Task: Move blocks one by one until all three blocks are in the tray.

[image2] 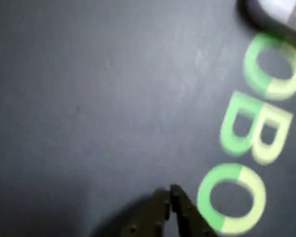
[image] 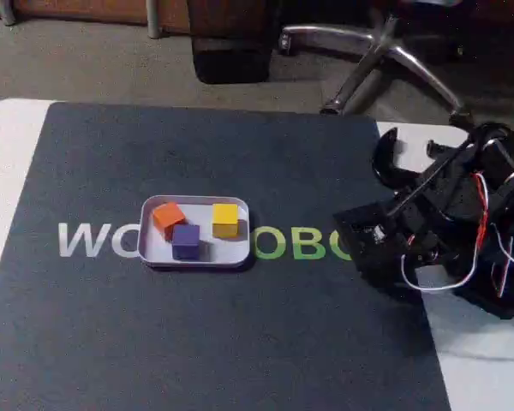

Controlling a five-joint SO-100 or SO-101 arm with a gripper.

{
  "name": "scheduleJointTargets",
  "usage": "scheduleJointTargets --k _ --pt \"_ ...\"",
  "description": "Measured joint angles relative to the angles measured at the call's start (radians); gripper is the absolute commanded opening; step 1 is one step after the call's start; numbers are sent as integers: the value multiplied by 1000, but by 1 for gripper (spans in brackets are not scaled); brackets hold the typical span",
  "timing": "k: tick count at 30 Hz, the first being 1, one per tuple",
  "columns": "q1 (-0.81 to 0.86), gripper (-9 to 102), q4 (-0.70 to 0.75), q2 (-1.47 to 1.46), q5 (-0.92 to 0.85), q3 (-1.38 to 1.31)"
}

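Note:
The pale tray lies on the dark mat left of centre in the fixed view. All three blocks sit inside it: the orange one at the back left, the purple one in front of it, touching it, and the yellow one apart at the right. My gripper is folded low at the mat's right side, well away from the tray. In the wrist view its dark fingertips meet at the bottom edge, shut with nothing between them. A blurred corner of the tray shows at the top right.
The dark mat carries large white and green letters and covers most of the white table. The arm's body with red and white wires fills the right side. An office chair base stands on the floor behind.

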Motion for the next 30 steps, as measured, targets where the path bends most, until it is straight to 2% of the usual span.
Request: scheduleJointTargets --k 30 --pt "6 -8 5 0 12 0"
